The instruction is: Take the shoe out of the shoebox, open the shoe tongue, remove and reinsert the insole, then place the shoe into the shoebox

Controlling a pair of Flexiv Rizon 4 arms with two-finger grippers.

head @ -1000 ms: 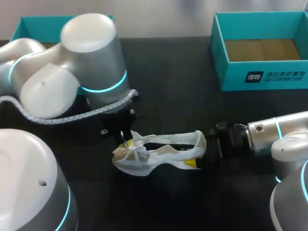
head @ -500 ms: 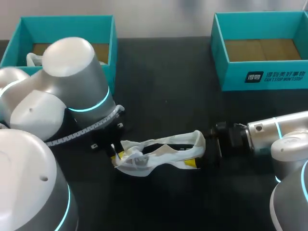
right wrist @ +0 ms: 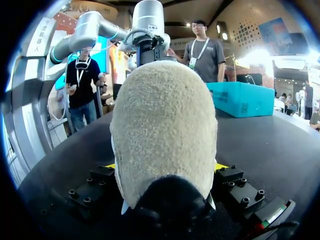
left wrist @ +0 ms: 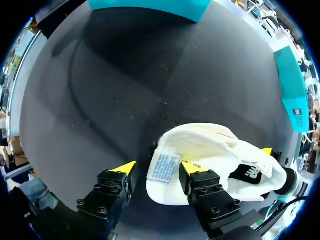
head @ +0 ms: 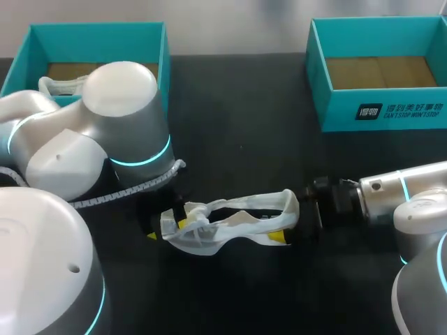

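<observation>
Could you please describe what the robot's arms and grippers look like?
Both the left arm and right arm are thick, rounded, silver-white cylinders with glowing cyan rings at the joints. A white ribbed cable runs along the left arm. The left gripper and right gripper have black, bolted fingers with yellow tips.

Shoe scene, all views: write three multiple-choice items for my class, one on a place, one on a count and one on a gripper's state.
1. Where is the white shoe? A in a box; B on the black table; C lifted in the air.
2. How many teal boxes stand on the table? A one; B three; C two.
3. The right gripper is: A shut on the shoe's heel; B open beside the shoe; C far from the shoe.
Key: 1 B, it lies on the dark surface, outside both boxes. 2 C, one stands at each far corner. 3 A, both yellow tips press the heel from two sides.
</observation>
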